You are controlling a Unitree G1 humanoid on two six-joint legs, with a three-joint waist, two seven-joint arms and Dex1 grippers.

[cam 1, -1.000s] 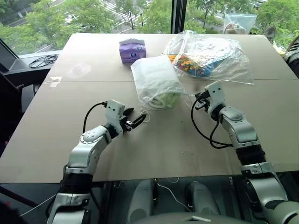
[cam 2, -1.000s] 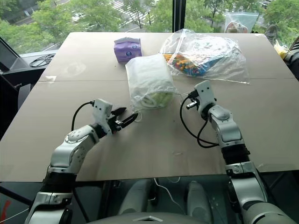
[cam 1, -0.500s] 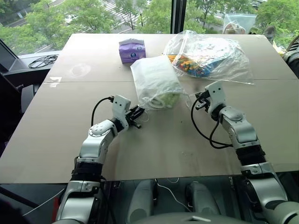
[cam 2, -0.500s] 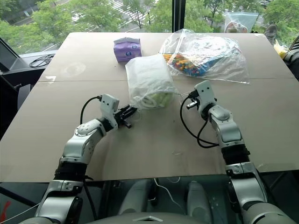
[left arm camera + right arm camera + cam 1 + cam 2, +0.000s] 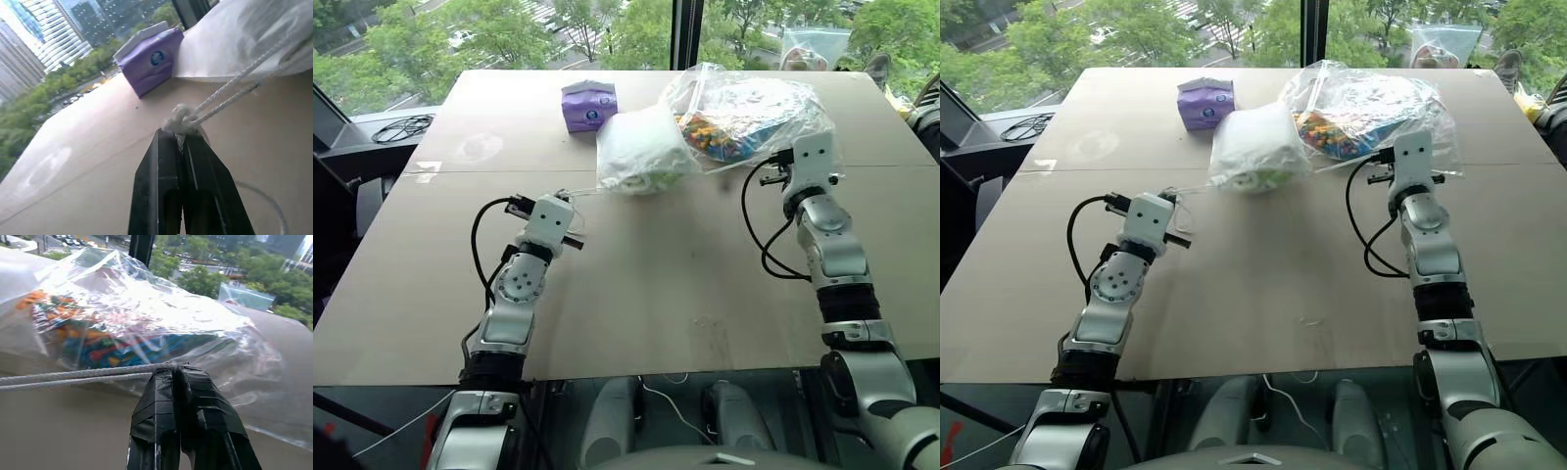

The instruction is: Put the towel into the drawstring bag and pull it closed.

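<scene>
The white drawstring bag lies at the table's middle, its mouth bunched tight toward me. The light green towel shows faintly through the fabric near that mouth. A thin white cord runs taut from the bag to my left gripper, which is shut on the cord's knot. Another cord stretches the other way to my right gripper. In the right wrist view my right gripper is shut on that cord. Both grippers hang above the table, on opposite sides of the bag.
A purple tissue pack stands just behind the bag on the left. A large clear plastic bag of colourful items lies behind my right gripper, touching the drawstring bag. Black cable sits off the table's left edge.
My left gripper shut on the cord's knot. Both grippers rose and moved apart, drawing the cords taut. The bag slid away from me and its mouth cinched.
</scene>
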